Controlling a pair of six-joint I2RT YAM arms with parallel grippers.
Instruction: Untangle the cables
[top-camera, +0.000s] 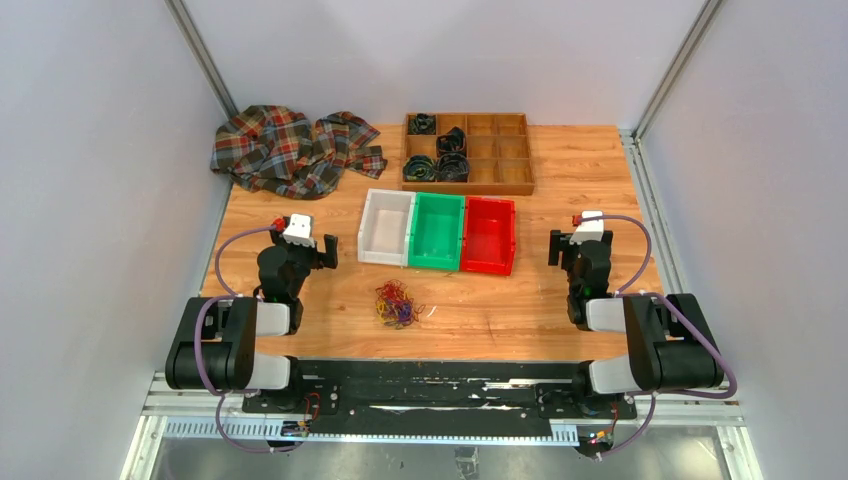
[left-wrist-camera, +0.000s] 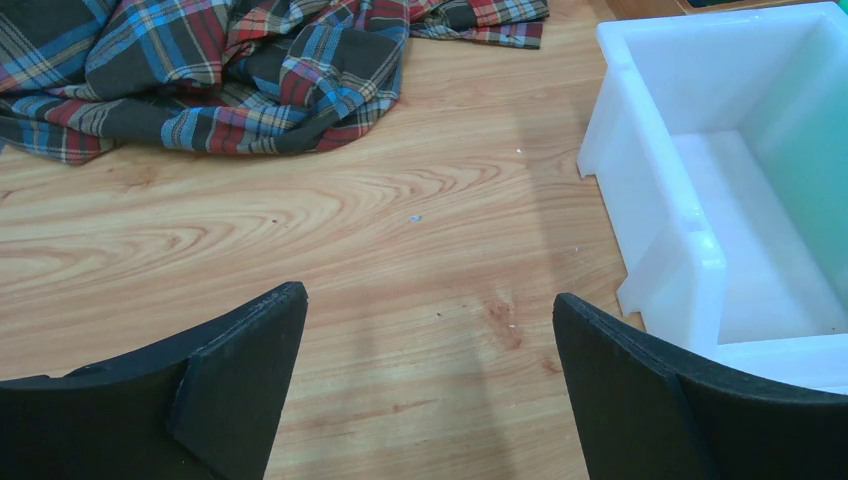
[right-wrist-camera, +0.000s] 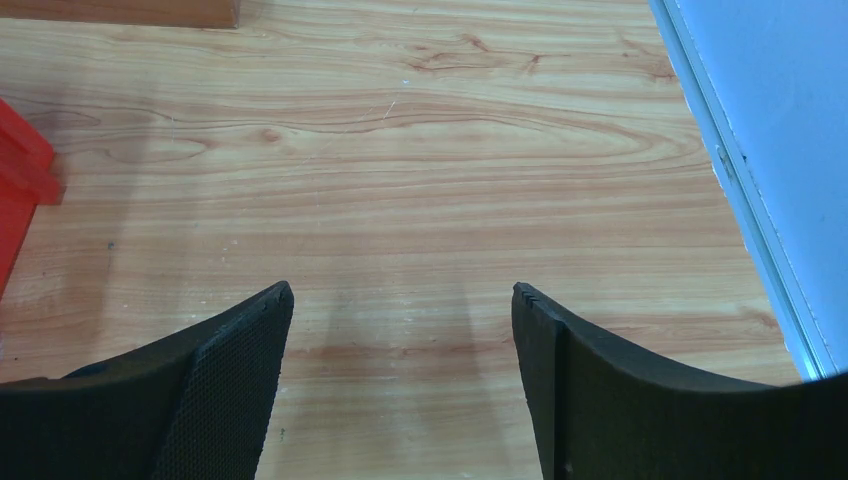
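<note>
We see the cables (top-camera: 397, 303) lying as one small tangled heap of red, yellow and purple wires on the wooden counter (top-camera: 520, 300). The heap is near the front edge, between the two arms, on the near side of the white bin (top-camera: 385, 228) and the green bin (top-camera: 437, 232). The left claw (left-wrist-camera: 428, 296) is released, its jaws wide apart above the wood, with a plaid cloth (left-wrist-camera: 230, 70) farther ahead. The right claw (right-wrist-camera: 401, 289) is released too, with the red bin (right-wrist-camera: 20, 175) at its left. Both claws are well apart from the cables.
</note>
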